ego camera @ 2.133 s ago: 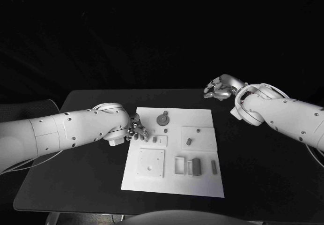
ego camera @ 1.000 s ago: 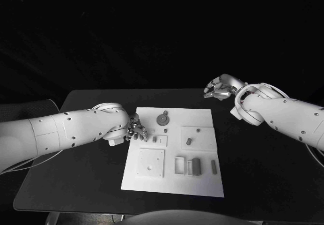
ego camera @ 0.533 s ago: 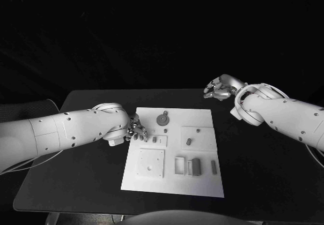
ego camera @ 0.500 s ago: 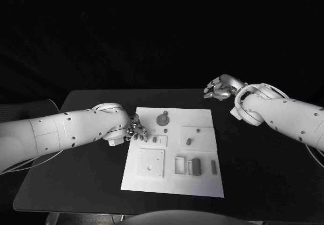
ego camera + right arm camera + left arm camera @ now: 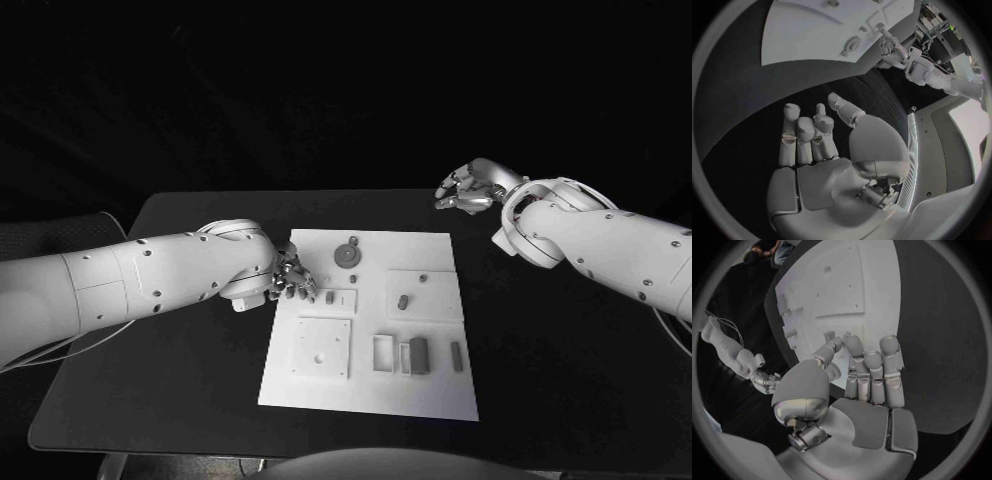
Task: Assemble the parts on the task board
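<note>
Nothing has moved since the earlier frames: both arms and every piece sit where they were. Nearest, on the white task board (image 5: 372,320) in the middle of the black table (image 5: 173,400), a square raised plate (image 5: 323,348) lies at the near left, and beside it a small open frame (image 5: 384,353), a dark upright block (image 5: 418,355) and a thin grey pin (image 5: 457,355) stand in a row. Further back are two shallow square pads, the left one (image 5: 340,300) carrying one small grey peg and the right one (image 5: 424,296) carrying a short grey piece with a tiny one behind it. Beyond them one round grey knob (image 5: 348,253) rests on the board. The left hand (image 5: 293,280) hovers at the board's left edge, fingers loosely curled and held together, grasping nothing. The right hand (image 5: 467,190) hangs over the table's far edge, well apart from the board, fingers half bent, empty.
</note>
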